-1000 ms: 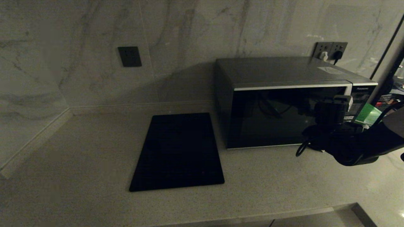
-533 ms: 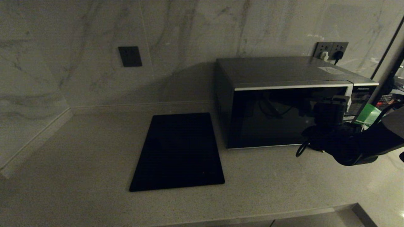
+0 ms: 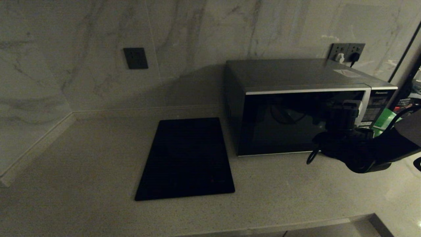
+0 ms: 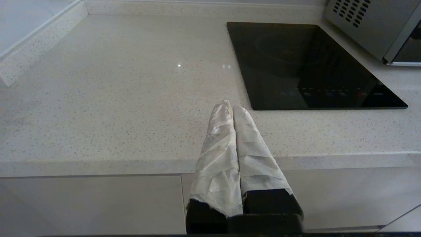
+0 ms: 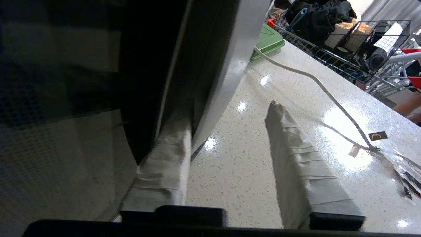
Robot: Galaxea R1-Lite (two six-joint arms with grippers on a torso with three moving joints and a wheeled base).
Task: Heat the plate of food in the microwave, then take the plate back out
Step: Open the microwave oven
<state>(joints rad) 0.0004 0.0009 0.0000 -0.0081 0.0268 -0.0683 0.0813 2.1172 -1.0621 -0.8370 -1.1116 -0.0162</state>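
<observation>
The microwave (image 3: 296, 108) stands at the back right of the counter, its dark glass door (image 5: 82, 65) facing me. My right gripper (image 3: 344, 113) is at the door's right end, by the curved silver handle strip (image 5: 227, 62). In the right wrist view the right gripper (image 5: 227, 113) is open: one taped finger (image 5: 167, 158) is tucked behind the strip, the other finger (image 5: 296, 154) stands apart over the counter. My left gripper (image 4: 233, 107) is shut and empty over the counter's front edge. The plate of food is out of view.
A flat black panel (image 3: 185, 158) lies on the counter left of the microwave. A green board (image 5: 268, 41), a white cable (image 5: 315, 82) and a wire basket (image 5: 345, 36) sit right of the microwave. Wall sockets (image 3: 347, 51) are behind it.
The right gripper has edged slightly left along the door front. The reflections in the door glass have shifted. Nothing else on the counter has moved.
</observation>
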